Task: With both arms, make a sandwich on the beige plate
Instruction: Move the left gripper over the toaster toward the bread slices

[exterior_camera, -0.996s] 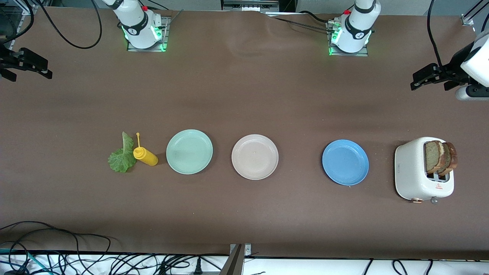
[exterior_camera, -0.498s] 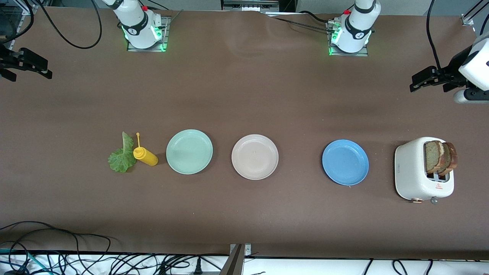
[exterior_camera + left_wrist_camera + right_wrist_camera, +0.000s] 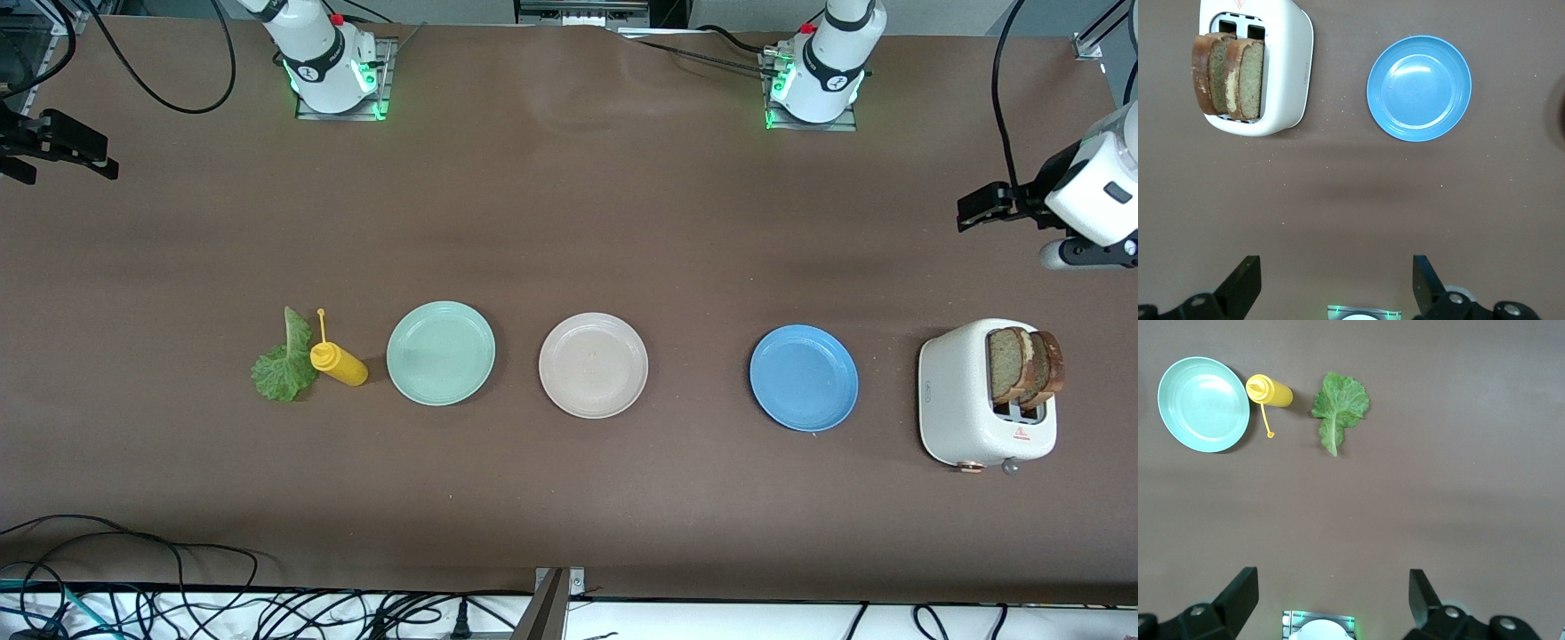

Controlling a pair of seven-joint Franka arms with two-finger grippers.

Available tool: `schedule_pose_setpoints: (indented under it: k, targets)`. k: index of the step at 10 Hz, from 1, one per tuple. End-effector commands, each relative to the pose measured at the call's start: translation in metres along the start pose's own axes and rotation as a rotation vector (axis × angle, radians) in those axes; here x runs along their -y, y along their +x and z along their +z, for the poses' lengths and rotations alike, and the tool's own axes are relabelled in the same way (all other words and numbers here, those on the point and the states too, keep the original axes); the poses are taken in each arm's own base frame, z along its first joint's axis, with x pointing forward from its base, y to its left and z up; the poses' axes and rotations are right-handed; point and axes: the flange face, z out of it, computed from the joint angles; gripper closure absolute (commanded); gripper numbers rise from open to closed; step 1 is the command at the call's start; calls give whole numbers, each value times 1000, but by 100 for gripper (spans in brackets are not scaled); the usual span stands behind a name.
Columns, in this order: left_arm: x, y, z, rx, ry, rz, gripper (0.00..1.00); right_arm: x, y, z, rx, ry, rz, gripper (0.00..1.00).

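The beige plate (image 3: 593, 364) sits bare in the middle of the row of plates. Two brown bread slices (image 3: 1022, 364) (image 3: 1228, 73) stand upright in the white toaster (image 3: 982, 396) (image 3: 1281, 67) at the left arm's end. A green lettuce leaf (image 3: 284, 364) (image 3: 1338, 403) lies flat on the table at the right arm's end. My left gripper (image 3: 982, 206) (image 3: 1336, 287) hangs open over bare table at the left arm's end, holding nothing. My right gripper (image 3: 53, 147) (image 3: 1331, 600) hangs open and holding nothing over the table edge at the right arm's end.
A yellow squeeze bottle (image 3: 338, 363) (image 3: 1269, 391) lies beside the lettuce. A mint-green plate (image 3: 441, 353) (image 3: 1203, 403) is next to it. A blue plate (image 3: 804, 378) (image 3: 1419, 87) lies between the beige plate and the toaster. Cables run along the table's near edge.
The left arm's hand has turned and shifted a little toward the toaster. The right gripper has barely moved. Nothing on the table has moved.
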Motion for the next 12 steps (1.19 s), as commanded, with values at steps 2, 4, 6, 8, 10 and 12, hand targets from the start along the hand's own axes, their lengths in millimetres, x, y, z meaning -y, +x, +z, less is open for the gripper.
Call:
schedule_pose_setpoints:
  k: [2, 4, 6, 8, 10, 12]
  targets:
    - [5, 24, 11, -22, 20, 15, 0, -5, -3, 2, 19, -3, 2, 0]
    - [14, 32, 17, -37, 12, 0, 0, -7, -5, 3, 32, -1, 5, 0]
    - [23, 39, 20, -61, 10, 18, 0, -7, -5, 4, 34, 0, 5, 0]
    - [39, 52, 37, -52, 3, 76, 0, -7, -6, 4, 40, 1, 5, 0]
    - [50, 65, 55, -45, 0, 142, 0, -7, -7, 5, 46, 2, 5, 0]
    - [58, 78, 74, -44, -1, 184, 0, -7, -7, 5, 46, 2, 5, 0]
